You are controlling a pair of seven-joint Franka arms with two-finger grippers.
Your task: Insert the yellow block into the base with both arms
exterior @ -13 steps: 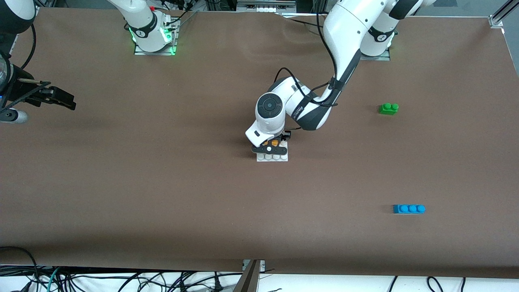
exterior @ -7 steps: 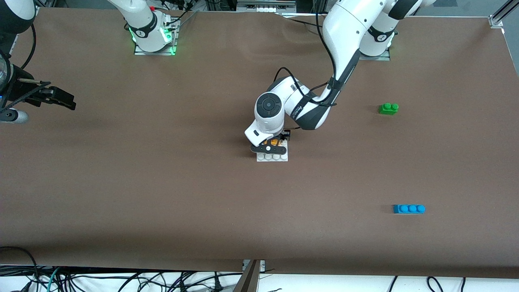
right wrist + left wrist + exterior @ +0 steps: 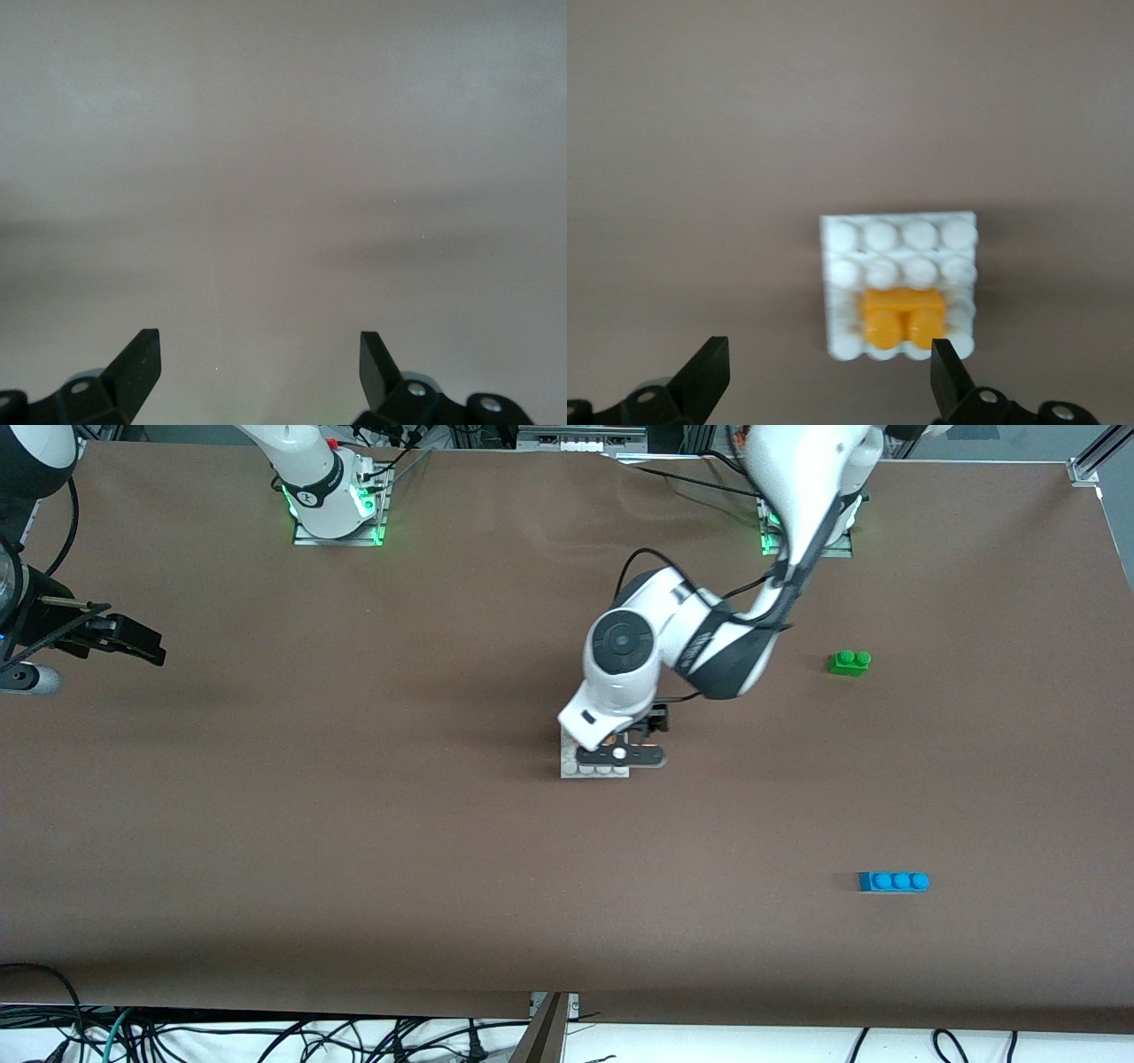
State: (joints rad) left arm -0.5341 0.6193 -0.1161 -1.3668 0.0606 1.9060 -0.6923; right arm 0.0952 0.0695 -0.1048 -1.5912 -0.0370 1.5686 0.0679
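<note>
Yellow two-stud plastic block [image 3: 903,317]: seated on white square studded plastic base [image 3: 899,237], mid-bench; insertion looks done. Left claw [image 3: 829,385] spread apart, empty, over base. Right claw [image 3: 259,376] apart, waiting.

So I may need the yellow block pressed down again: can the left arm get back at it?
Probably yes. The left gripper hangs open well above the yellow block on the base, with nothing between them.

We see the left claw [image 3: 828,376] now lifted, spread wide, leaving the yellow block [image 3: 903,316] seated on the base [image 3: 899,237] beneath it.
</note>
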